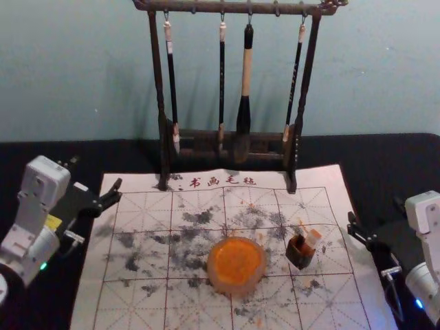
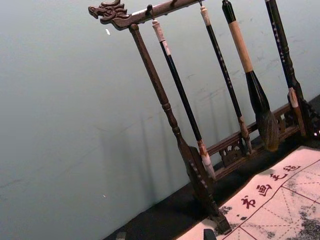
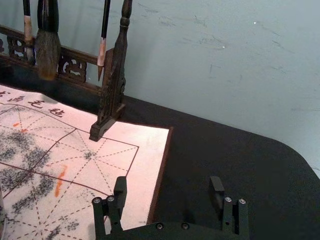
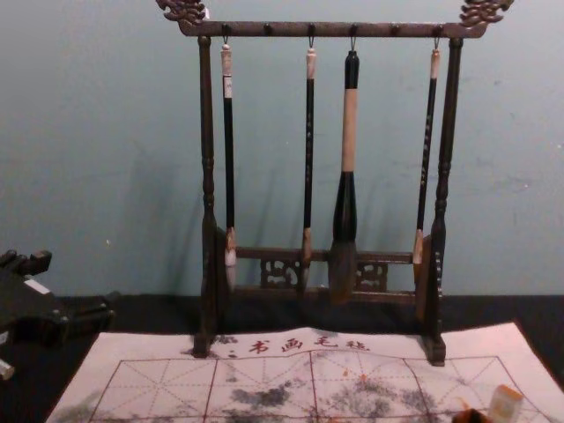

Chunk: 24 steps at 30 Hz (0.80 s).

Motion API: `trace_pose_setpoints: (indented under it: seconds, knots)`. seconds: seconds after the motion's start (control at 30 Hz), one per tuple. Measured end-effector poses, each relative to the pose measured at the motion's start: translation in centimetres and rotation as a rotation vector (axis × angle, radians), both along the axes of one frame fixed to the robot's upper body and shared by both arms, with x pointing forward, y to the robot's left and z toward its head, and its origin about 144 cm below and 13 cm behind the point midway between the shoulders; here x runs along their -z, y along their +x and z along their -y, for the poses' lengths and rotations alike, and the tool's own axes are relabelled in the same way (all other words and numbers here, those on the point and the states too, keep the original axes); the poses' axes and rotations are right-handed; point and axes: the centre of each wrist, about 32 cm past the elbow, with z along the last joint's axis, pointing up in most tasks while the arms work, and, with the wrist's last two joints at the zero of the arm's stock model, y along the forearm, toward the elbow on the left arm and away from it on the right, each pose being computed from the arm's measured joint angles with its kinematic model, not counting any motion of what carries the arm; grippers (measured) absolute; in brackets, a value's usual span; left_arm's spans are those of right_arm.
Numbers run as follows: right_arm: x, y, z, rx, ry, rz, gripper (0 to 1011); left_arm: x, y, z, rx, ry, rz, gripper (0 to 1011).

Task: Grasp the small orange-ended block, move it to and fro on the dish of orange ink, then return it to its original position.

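Orange ink coats the dish (image 1: 236, 265). Right of it tilts the pale, orange-tinged block (image 1: 313, 238), between the open right end effector (image 1: 375, 210), nearer, and the open left end effector (image 1: 96, 173).

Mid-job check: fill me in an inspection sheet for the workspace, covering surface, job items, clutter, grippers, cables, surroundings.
Surface: gridded mat with black smudges and orange marks, on a dark table.
Job's things: dish holding orange ink; orange-ended block tilted, apparently standing in a small dark pot right of the dish.
Clutter: nothing seen.
Grippers: left gripper open, by the mat's left edge; right gripper open, by its right edge; both empty.
Cables: dark cable at the right arm.
Surroundings: rack with four hanging brushes, before a wall.
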Motion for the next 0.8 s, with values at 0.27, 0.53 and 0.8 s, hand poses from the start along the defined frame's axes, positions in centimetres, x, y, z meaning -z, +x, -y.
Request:
trace_pose_setpoints:
  seconds: [0.27, 0.53, 0.8]
  knots:
    - [-0.03, -0.02, -0.01, -0.002, -0.001, 0.001, 1000, 0.00, 0.00, 0.00, 0.000, 0.000, 0.000, 1001]
    - [-0.03, -0.04, -0.01, -0.004, -0.002, 0.002, 1000, 0.00, 0.00, 0.00, 0.000, 0.000, 0.000, 1001]
    - [-0.05, -0.04, -0.02, -0.006, -0.002, 0.002, 1000, 0.00, 0.00, 0.00, 0.000, 0.000, 0.000, 1001]
